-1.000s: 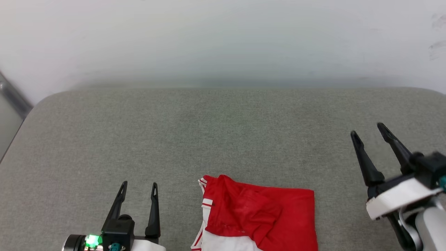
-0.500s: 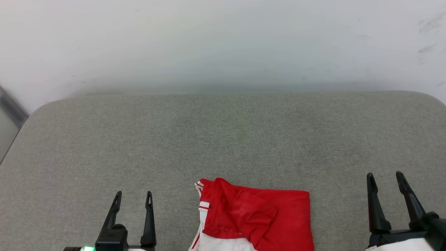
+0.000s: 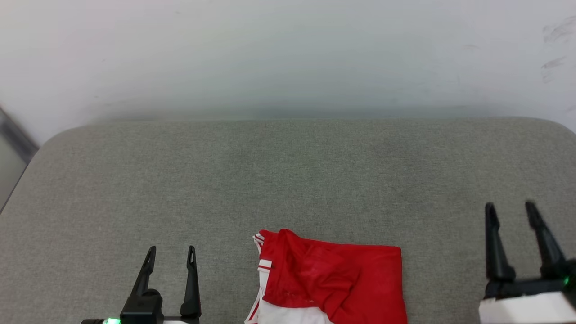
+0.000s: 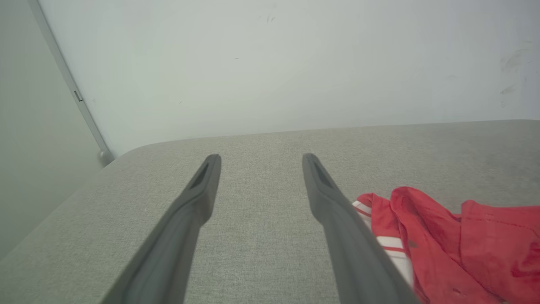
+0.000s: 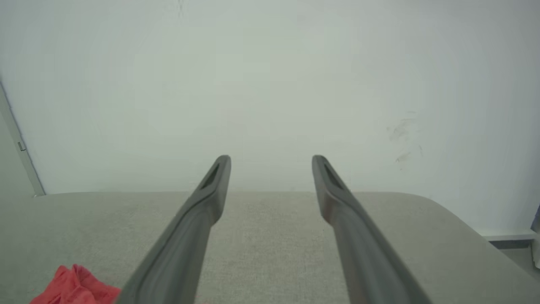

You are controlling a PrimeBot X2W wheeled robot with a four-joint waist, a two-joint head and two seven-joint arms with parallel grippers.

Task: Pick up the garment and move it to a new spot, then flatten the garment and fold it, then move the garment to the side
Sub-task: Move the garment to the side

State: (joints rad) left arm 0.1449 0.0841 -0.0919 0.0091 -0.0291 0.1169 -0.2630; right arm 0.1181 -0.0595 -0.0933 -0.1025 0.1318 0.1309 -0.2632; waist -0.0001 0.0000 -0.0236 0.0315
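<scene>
The garment [image 3: 333, 279], red with a white part and red-white striped trim at its left edge, lies folded at the near middle of the grey padded surface [image 3: 288, 180], cut off by the head view's bottom edge. My left gripper [image 3: 171, 249] stands open to the garment's left, apart from it, with nothing between its fingers. The left wrist view has the garment [image 4: 455, 240] just right of that gripper [image 4: 258, 157]. Far to the right my right gripper [image 3: 510, 206] is open and empty; in its wrist view a corner of the garment [image 5: 76, 287] lies left of the gripper [image 5: 272, 158].
A pale wall [image 3: 288, 54] rises behind the padded surface, with scuff marks [image 3: 553, 45] at its right. A grey vertical strip [image 3: 13, 130] runs along the wall at the left. The surface's corners are rounded at the back left and back right.
My right gripper has swung back toward the near right edge and turned its fingers upright. The head camera tilted slightly, shifting the whole picture. The garment lies as before.
</scene>
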